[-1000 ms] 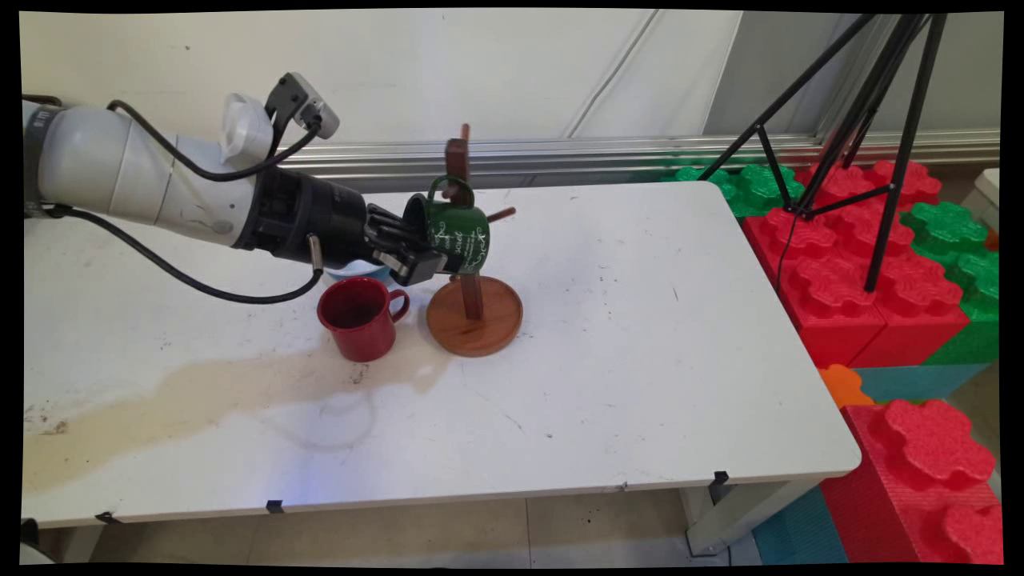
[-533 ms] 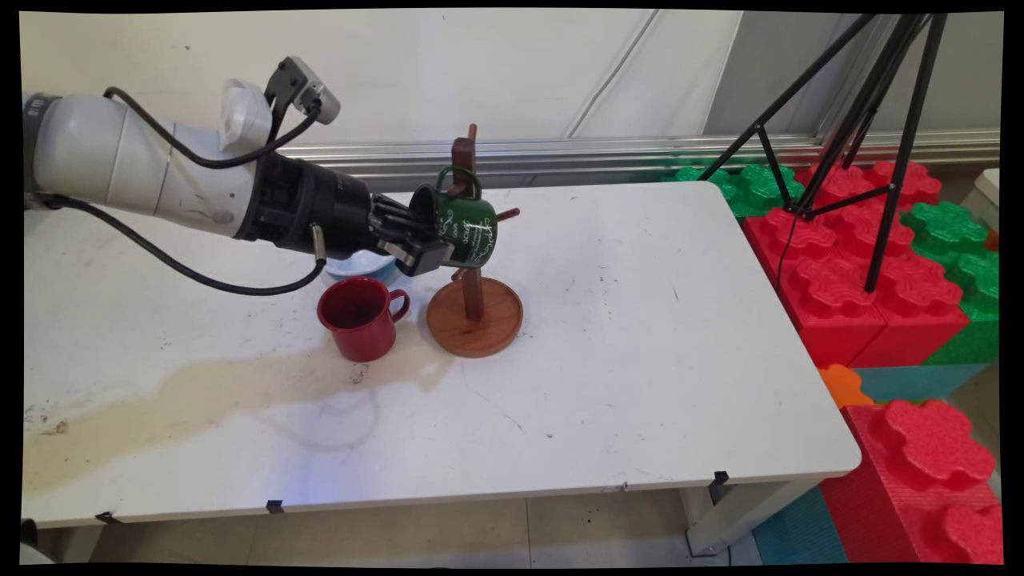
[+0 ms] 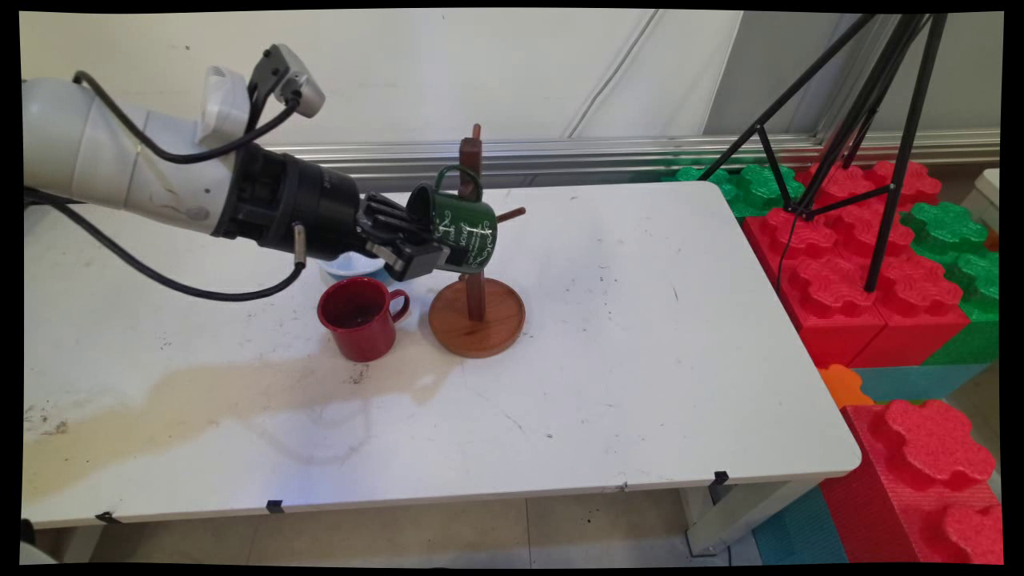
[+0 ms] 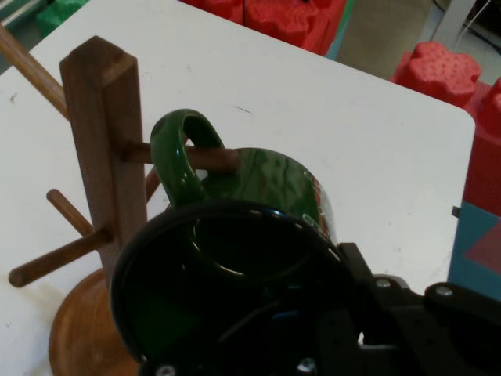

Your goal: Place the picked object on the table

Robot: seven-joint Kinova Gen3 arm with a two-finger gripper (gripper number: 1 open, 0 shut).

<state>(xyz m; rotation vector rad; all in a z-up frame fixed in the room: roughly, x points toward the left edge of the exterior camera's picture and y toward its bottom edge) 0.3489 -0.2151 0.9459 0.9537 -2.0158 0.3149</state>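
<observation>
My gripper (image 3: 416,244) is shut on the rim of a dark green mug (image 3: 462,228) with white lettering, held on its side with the mouth toward the hand. In the hand view the green mug (image 4: 266,204) has its handle (image 4: 176,153) looped over a peg (image 4: 211,158) of the wooden mug tree (image 4: 102,149). The mug tree (image 3: 475,240) stands on a round wooden base (image 3: 477,320). A red mug (image 3: 360,318) stands upright just left of the base, below the gripper.
A pale blue bowl (image 3: 352,266) lies behind the red mug, partly hidden by the hand. The arm's brownish shadow (image 3: 200,392) spreads across the table's left front. Red and green foam blocks (image 3: 872,264) and a black tripod (image 3: 872,112) stand to the right of the table.
The hand has risen and drawn slightly left with the green mug, whose handle now sits over a peg. The mug tree has shifted and straightened a little.
</observation>
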